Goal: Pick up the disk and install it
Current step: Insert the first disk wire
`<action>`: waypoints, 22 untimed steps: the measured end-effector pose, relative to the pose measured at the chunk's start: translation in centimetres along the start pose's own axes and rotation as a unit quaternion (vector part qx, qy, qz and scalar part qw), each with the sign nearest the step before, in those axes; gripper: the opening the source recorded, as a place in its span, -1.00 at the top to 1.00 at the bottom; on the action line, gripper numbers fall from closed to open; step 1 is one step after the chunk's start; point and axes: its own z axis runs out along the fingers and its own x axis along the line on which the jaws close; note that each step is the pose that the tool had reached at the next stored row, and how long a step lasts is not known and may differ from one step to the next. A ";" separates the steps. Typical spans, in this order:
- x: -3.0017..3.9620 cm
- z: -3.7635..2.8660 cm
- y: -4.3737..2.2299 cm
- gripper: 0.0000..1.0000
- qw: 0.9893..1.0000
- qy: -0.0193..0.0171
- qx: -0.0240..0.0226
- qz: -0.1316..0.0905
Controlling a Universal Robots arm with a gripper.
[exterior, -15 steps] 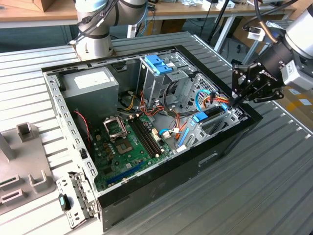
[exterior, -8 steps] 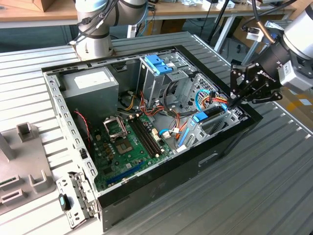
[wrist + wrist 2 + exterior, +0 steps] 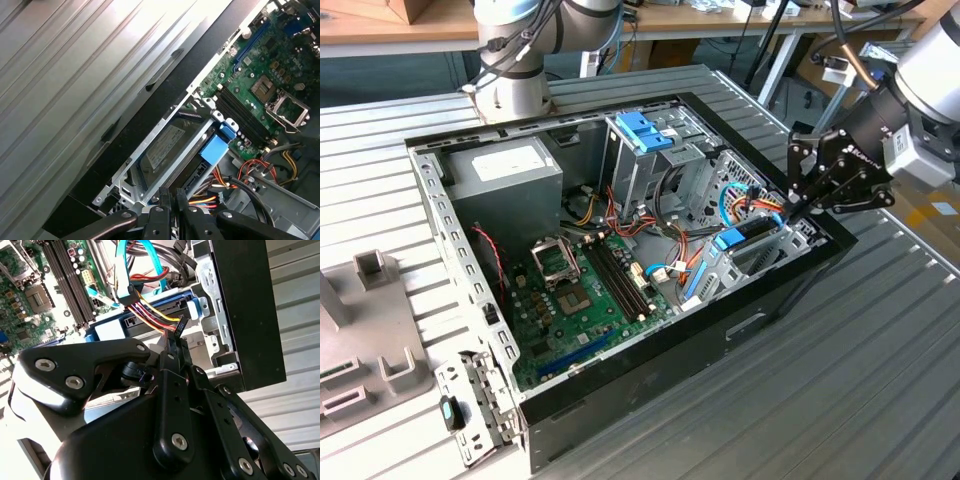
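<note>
Computer case (image 3: 620, 350): lay open on the ribbed metal table (image 3: 880, 400), motherboard (image 3: 580, 290) exposed. Disk (image 3: 167, 147): sat in its bay at the case's front corner, blue frame (image 3: 216, 147) at its end. Gripper (image 3: 798, 205): fingers closed on a cable, just beside the disk's cabled end.

A ribbed grey metal table (image 3: 880, 380) was seen in the exterior view, and on it an open black computer case (image 3: 650, 360) was laid on its side, directly below and beside the gripper (image 3: 798, 203). The arm's round base (image 3: 510, 95) was mounted on the table beyond the case, well apart from the gripper. At the case's end farthest from the gripper, a grey moulded fixture (image 3: 365, 350) and a perforated metal bracket (image 3: 470, 410) with a small black and blue part were laid.
</note>
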 end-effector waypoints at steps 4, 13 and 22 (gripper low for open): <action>-0.23 0.06 0.28 0.68 1.000 0.001 0.002 0.009; -0.62 0.12 0.75 0.68 1.000 0.003 0.005 0.024; -1.06 0.19 1.28 0.68 0.999 0.004 0.009 0.046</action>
